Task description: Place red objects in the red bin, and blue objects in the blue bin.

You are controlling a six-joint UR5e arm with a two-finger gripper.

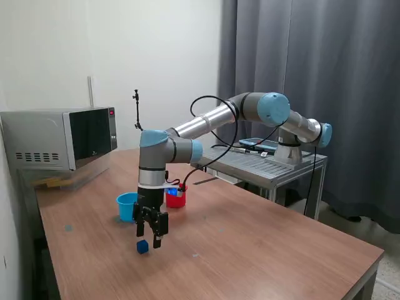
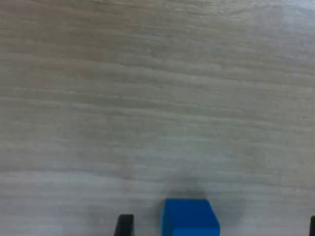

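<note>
On the table, we record the following.

Table surface: we see a brown wood-grain table (image 1: 250, 237), matte, with straight edges; the grain runs in fine parallel streaks in the wrist view.

Blue cube: we find one small solid dark blue cube (image 1: 143, 247) (image 2: 189, 216) with flat faces and sharp corners, resting on the wood directly below the gripper and apart from both cups.

Gripper: we see the black two-finger gripper (image 1: 150, 240) pointing straight down just above the cube. Its fingers (image 2: 124, 225) are spread, with the cube between them in the wrist view; we see no contact with the cube.

Blue bin: we see a round light blue plastic cup (image 1: 127, 206), upright, behind the gripper toward the exterior view's left. We cannot tell its contents.

Red bin: we see a round red plastic cup (image 1: 177, 199), upright, just beside the arm's wrist on the exterior view's right. Something blue shows at its rim; we cannot tell what it is.

Open room: we note bare wood on the near side and toward the exterior view's right, up to the table edges.

Surroundings: we see a grey box-shaped microwave (image 1: 62, 137) at the far corner on the exterior view's left, and a grey curtain (image 1: 312, 62) in folds behind the arm.
</note>
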